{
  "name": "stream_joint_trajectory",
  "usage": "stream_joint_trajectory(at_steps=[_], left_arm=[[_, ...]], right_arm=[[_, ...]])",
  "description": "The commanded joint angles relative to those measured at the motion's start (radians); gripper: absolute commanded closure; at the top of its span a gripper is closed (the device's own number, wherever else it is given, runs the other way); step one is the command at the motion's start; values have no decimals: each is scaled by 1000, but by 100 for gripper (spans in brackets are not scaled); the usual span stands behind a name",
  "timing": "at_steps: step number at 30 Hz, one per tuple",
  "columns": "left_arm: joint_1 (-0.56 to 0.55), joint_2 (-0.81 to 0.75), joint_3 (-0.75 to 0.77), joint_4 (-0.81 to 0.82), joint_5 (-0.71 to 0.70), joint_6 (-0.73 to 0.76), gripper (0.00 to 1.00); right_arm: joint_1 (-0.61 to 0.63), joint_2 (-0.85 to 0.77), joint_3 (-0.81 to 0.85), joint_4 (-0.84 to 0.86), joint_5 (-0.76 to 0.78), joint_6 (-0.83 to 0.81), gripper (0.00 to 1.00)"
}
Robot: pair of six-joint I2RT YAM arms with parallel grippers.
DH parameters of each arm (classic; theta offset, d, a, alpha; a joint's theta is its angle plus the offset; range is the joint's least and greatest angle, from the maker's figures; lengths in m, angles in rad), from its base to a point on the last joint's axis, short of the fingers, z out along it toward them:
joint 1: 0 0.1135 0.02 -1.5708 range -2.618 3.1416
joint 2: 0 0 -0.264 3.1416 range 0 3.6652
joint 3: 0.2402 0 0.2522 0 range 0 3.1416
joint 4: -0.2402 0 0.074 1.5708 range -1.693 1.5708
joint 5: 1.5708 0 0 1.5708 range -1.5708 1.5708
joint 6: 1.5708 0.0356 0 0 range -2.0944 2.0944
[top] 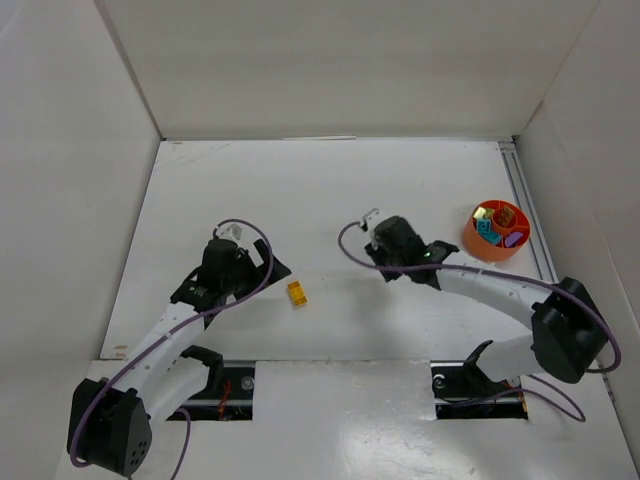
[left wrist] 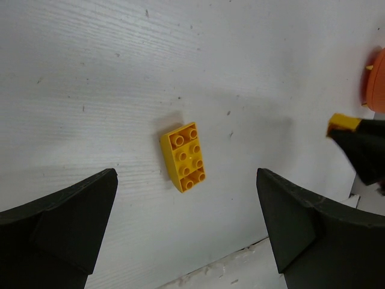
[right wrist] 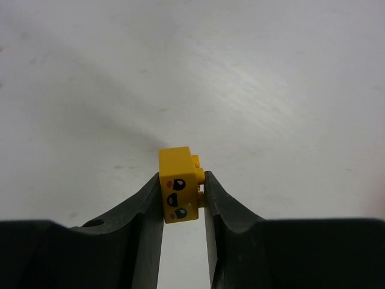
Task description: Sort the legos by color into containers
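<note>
A yellow-orange 2x4 lego [top: 297,292] lies flat on the white table, studs up. In the left wrist view it [left wrist: 183,156] sits just ahead of my left gripper [left wrist: 186,180], between the wide-open, empty fingers. My left gripper [top: 272,270] is just left of it. My right gripper [right wrist: 180,180] is shut on a small yellow lego with a printed face [right wrist: 178,191], held above the table. My right gripper [top: 383,258] is mid-table, left of the orange divided bowl [top: 472,238]. The bowl holds teal, purple and yellow legos in separate compartments.
White walls enclose the table on the left, back and right. A metal rail [top: 530,215] runs along the right edge beside the bowl. The bowl's rim [left wrist: 378,78] and my right gripper's finger with its lego [left wrist: 355,141] show at the right of the left wrist view.
</note>
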Motion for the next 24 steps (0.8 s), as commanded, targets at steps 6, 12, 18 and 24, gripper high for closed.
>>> stream_joint_trajectory(at_steps=[6,12,18,24], left_arm=[[-4,100,231,6,49,74,0],[-4,228,406,-3,124,105,0],[-4,301,530,-44,137,154,0],[-4,372,639,-127,105,203,0]], right_arm=[[-457,-141,215,-136,-58,-80,92],[-773,-74,384,-213,-36,-51,90],[-894,-2,467,-247,56,12,90],[-923,29,496,-247,121,22,89]])
